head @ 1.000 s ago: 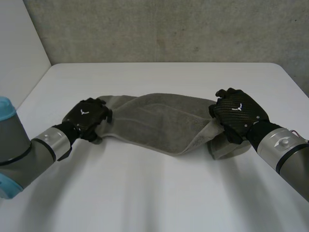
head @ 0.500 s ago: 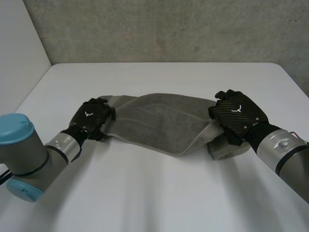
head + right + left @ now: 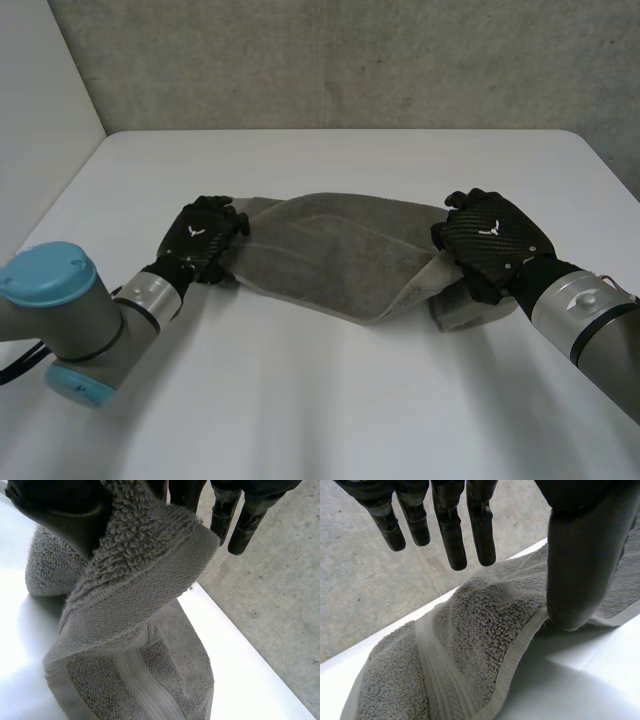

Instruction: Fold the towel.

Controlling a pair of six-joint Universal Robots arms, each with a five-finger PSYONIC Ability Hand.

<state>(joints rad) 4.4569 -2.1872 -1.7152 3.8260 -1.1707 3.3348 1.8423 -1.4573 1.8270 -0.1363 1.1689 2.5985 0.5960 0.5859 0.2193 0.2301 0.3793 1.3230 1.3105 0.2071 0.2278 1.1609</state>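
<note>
Grey towel, probably just one.

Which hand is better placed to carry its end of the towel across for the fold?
Right. The right hand pinches a raised towel edge between thumb and fingers. The left hand has straight fingers above the towel, only its thumb touching, so it would likely need to grasp first.

The left hand and right hand cover both ends of the towel.
</note>
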